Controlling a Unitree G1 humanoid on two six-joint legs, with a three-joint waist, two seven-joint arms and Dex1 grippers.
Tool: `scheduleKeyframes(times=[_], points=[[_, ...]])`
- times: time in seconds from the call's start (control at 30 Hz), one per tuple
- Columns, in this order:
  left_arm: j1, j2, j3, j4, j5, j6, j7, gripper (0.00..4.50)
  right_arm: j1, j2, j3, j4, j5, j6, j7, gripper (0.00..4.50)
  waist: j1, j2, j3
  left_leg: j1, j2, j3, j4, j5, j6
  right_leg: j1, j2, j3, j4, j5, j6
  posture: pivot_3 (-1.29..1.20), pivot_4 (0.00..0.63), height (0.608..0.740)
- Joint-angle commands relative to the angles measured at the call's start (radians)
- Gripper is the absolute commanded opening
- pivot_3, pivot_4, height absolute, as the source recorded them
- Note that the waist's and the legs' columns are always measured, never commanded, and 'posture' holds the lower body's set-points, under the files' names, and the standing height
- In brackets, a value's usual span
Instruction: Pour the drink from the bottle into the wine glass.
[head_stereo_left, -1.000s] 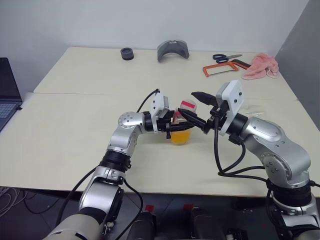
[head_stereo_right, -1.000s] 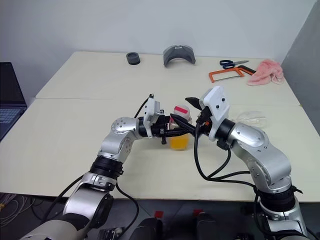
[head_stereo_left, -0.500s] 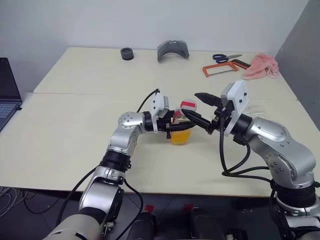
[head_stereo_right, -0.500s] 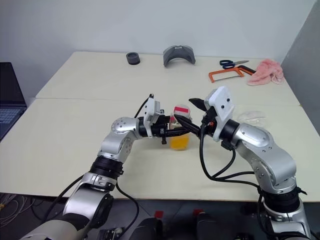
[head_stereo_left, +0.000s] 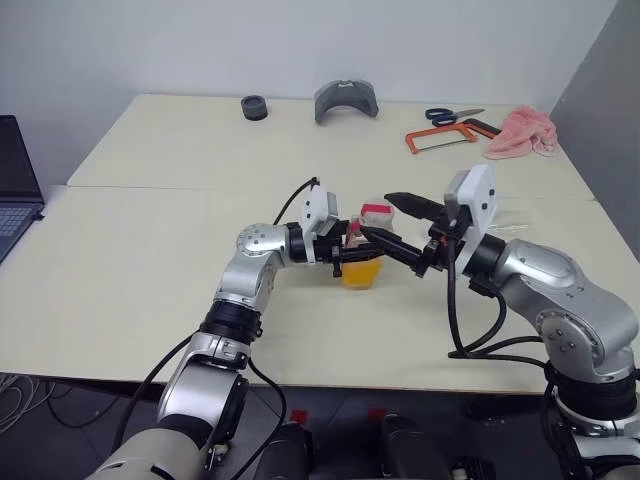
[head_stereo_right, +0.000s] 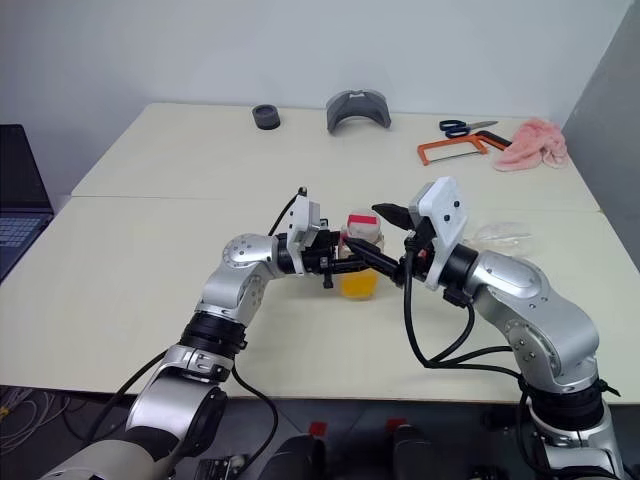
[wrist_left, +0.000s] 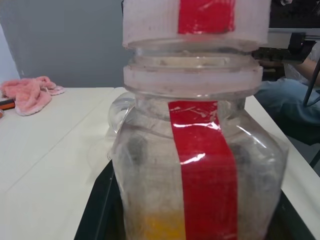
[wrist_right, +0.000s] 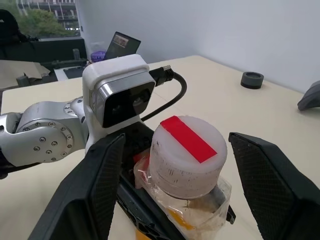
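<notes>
I have the bottle (head_stereo_left: 362, 258) pinched in the left gripper (head_stereo_left: 345, 256), upright at table centre, drink (head_stereo_left: 361, 273) low in its body; the right gripper (wrist_right: 175, 175) stands spread, one finger (wrist_right: 100, 185) at seven o'clock of the cap (wrist_right: 188, 155) and the other at one, neither touching yet. The step, as I judge it, is unscrewing; I want the fingers level with the cap's ribbed side, centred, before I close, or the bottle twists in the left grip. At about two o'clock of the bottle, near the right forearm, a faint clear shape may be the glass (head_stereo_right: 503, 236); I can't tell for sure. Farther off lie scissors (head_stereo_left: 447, 116) and a pink cloth (head_stereo_left: 522, 131).
</notes>
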Motion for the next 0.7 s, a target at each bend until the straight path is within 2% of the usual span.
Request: scheduleKeyframes(times=[0.03,0.7], points=[[-0.024,-0.004,0.014,-0.017,-0.015,-0.017,0.001,1.59,-0.009,-0.005,-0.038,-0.036,0.019,-0.009,-0.004,3.53,0.000,0.000,0.000,0.000,0.000,0.000,0.000,0.000,0.000,0.000,0.000,0.000,0.000,0.000,0.000,0.00,0.150,0.740],[-0.013,-0.011,0.011,-0.039,-0.020,-0.018,0.007,1.58,-0.025,-0.002,-0.061,-0.003,0.088,0.035,-0.024,3.53,0.000,0.000,0.000,0.000,0.000,0.000,0.000,0.000,0.000,0.000,0.000,0.000,0.000,0.000,0.000,0.00,0.150,0.740]])
